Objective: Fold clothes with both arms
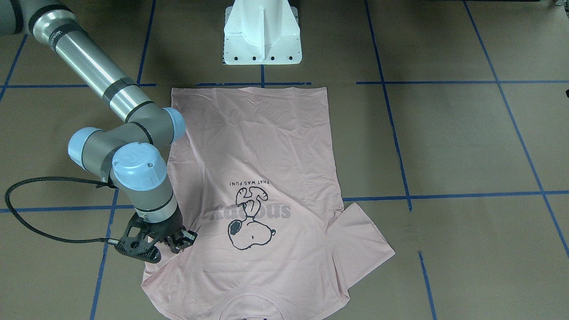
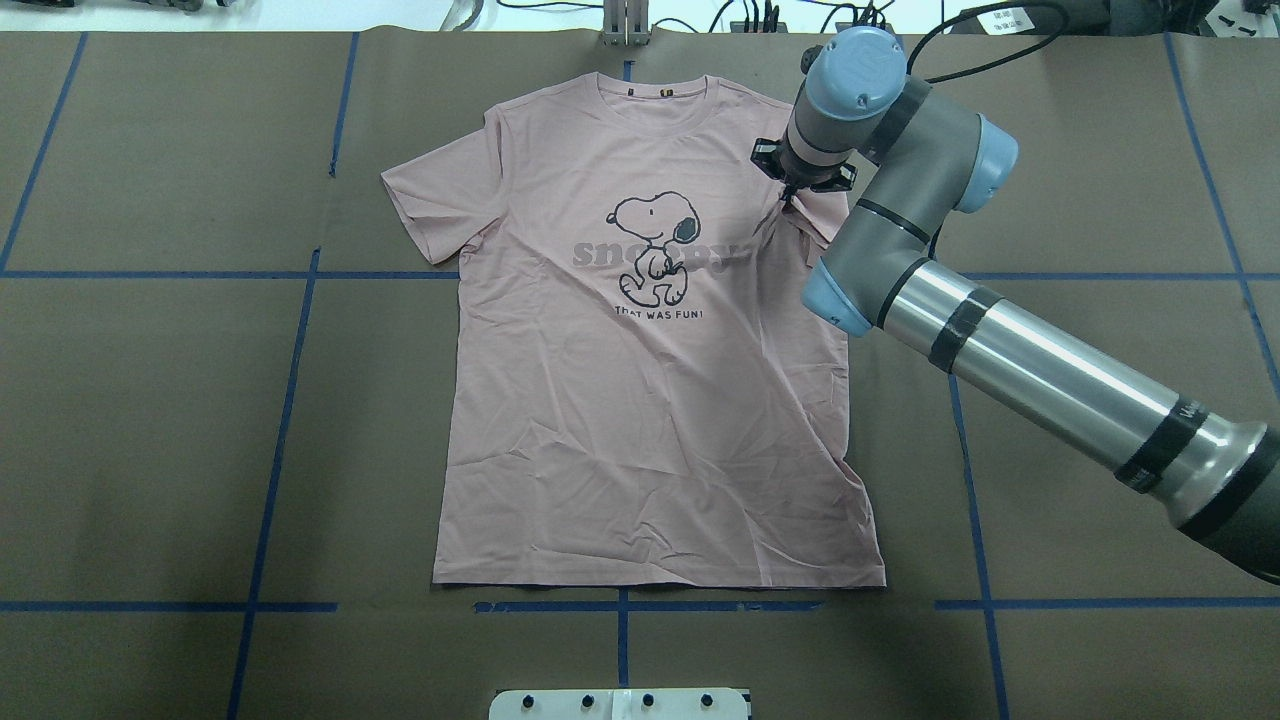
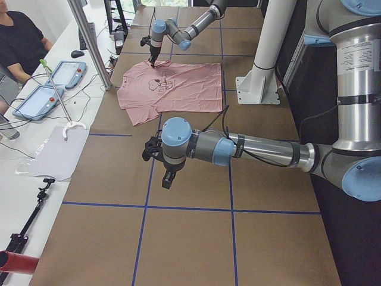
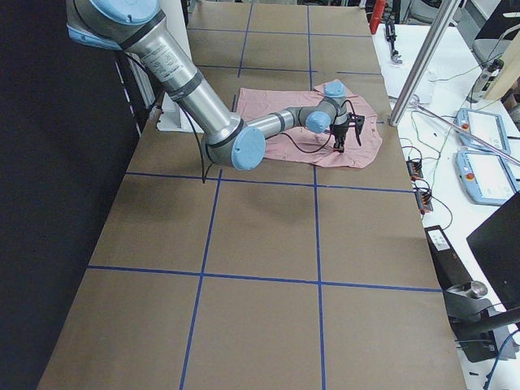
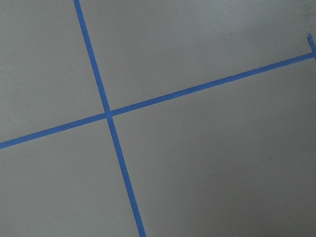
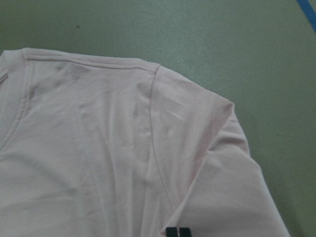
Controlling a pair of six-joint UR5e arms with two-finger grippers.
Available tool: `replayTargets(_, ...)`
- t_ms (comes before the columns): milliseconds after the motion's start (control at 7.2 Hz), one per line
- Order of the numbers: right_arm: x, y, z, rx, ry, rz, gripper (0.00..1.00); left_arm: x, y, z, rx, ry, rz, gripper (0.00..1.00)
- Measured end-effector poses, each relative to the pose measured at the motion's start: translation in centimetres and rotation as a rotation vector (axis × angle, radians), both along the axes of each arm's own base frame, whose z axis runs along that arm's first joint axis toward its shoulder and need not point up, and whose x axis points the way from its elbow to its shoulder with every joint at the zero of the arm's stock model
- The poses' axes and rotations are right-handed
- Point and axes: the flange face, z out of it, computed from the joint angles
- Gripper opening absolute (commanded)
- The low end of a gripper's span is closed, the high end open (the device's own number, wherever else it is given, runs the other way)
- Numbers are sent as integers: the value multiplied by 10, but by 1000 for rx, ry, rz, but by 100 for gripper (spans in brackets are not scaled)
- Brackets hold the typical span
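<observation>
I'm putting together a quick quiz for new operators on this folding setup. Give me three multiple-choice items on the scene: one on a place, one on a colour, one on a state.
1. Where is the right gripper? A at the T-shirt's bottom hem; B at its sleeve; C over bare table.
2. What colour are the tape lines? A red; B blue; C yellow.
3. How does the T-shirt lie? A spread flat, print up; B print down; C folded in half.

Answers:
1 B: the overhead view shows the gripper on the cloth by the sleeve.
2 B: the grid is blue in every view.
3 A: the Snoopy print faces up and the whole body lies unfolded.
</observation>
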Motion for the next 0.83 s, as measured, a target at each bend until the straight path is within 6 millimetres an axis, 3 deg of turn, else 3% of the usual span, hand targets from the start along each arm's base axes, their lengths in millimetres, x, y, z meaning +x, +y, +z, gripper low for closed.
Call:
replayTargets(278,-10,-13,-9,6,27,21,0,0,0,0,0,0,0,100)
replayTargets(694,-8,-24,-13,20,50,51,0,0,0,0,-1,0,0,100)
replayTargets(833,-6,-26,-11,26,61,64,68,0,1,0,0,0,0,100)
